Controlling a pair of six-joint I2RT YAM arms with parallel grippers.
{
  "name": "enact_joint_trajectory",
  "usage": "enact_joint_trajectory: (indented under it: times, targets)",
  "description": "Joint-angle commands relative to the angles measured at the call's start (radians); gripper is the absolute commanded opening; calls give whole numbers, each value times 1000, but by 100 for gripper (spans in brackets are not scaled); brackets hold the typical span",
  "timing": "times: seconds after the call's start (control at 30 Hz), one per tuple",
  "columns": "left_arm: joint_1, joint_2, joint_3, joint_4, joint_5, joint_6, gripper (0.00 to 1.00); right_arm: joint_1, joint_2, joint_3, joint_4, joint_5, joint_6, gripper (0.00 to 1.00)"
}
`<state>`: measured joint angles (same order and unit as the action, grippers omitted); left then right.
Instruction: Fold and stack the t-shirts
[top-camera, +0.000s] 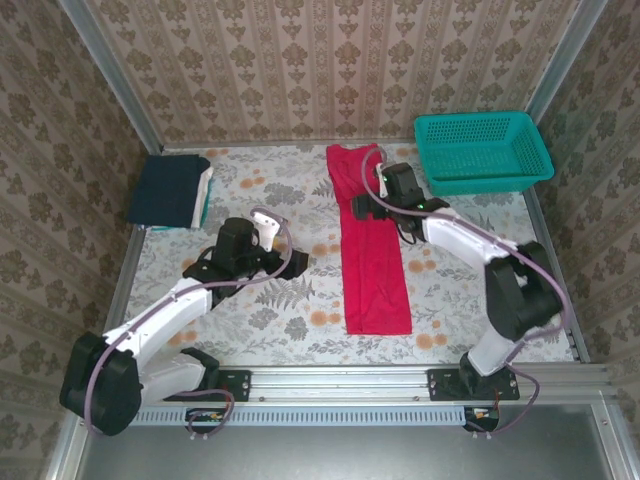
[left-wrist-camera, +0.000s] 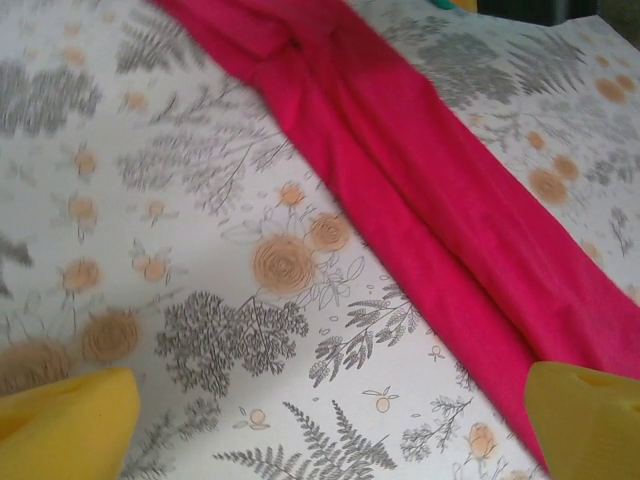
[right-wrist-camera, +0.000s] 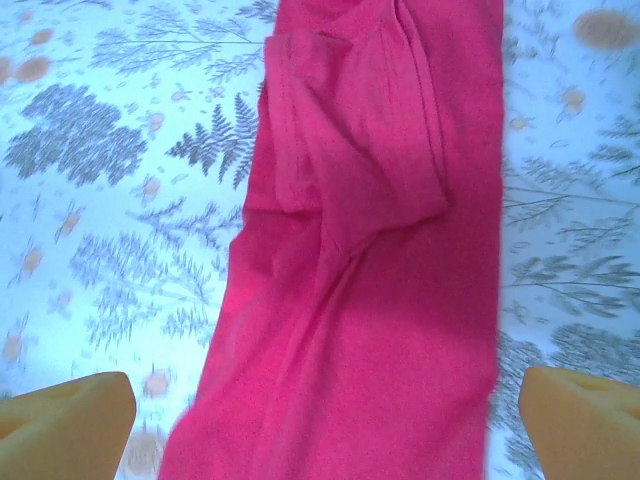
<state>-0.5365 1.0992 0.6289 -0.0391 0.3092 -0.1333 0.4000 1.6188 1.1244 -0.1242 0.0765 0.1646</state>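
Note:
A bright red t-shirt (top-camera: 372, 255) lies on the table as a long narrow strip running from back to front, its sleeves folded inward (right-wrist-camera: 350, 130). A stack of folded t-shirts (top-camera: 170, 190), dark navy on top with white and teal edges showing, sits at the back left. My right gripper (top-camera: 362, 207) hovers over the upper part of the red strip, open, its yellow fingertips (right-wrist-camera: 65, 425) straddling the cloth (right-wrist-camera: 380, 330). My left gripper (top-camera: 297, 264) is open beside the strip's left edge (left-wrist-camera: 430, 170), with bare table between its fingertips (left-wrist-camera: 590, 420).
A teal plastic mesh basket (top-camera: 482, 150) stands at the back right. The table wears a floral cloth (top-camera: 270, 320) and is bounded by a metal frame and patterned walls. A rail (top-camera: 340, 380) carrying the arm bases runs along the near edge.

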Motion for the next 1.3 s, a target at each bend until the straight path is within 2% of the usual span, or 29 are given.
enact_joint_trajectory:
  times: [0.0,0.1,0.13,0.27,0.3,0.33,0.43,0.63,0.87,1.0,1.1,1.27]
  targets:
    - [-5,-37,24,-43,102,254,100,6,-134,-106,-42,-5,-174,100]
    - [-5,-51,25,-64,168,333,100,38,-219,-188,-127,-52,-243,97]
    - [-6,-57,22,-68,180,348,100,56,-251,-209,-159,-70,-258,93]
    - [-5,-80,12,-82,164,371,100,125,-242,-233,-263,-89,-185,81]
    - [-5,-88,11,-89,155,374,100,146,-234,-234,-273,-77,-157,75]
    - [-5,-96,9,-94,149,376,100,165,-184,-231,-279,-57,-125,70]
    - [-5,-118,-4,-91,128,384,100,209,-85,-212,-266,-5,-54,64]
    - [-3,-138,4,-128,120,399,100,225,87,-154,-202,4,-36,58]
    - [-3,-171,-14,-138,88,404,100,268,226,-55,-205,-28,-116,58]
    - [-4,-179,-9,-162,103,427,100,287,250,-1,-241,-9,-147,58]
    - [-3,-196,4,-223,116,458,100,293,172,-32,-236,3,-166,63]
    - [-3,-254,18,-315,141,506,100,330,-49,-165,-194,-25,-319,83]
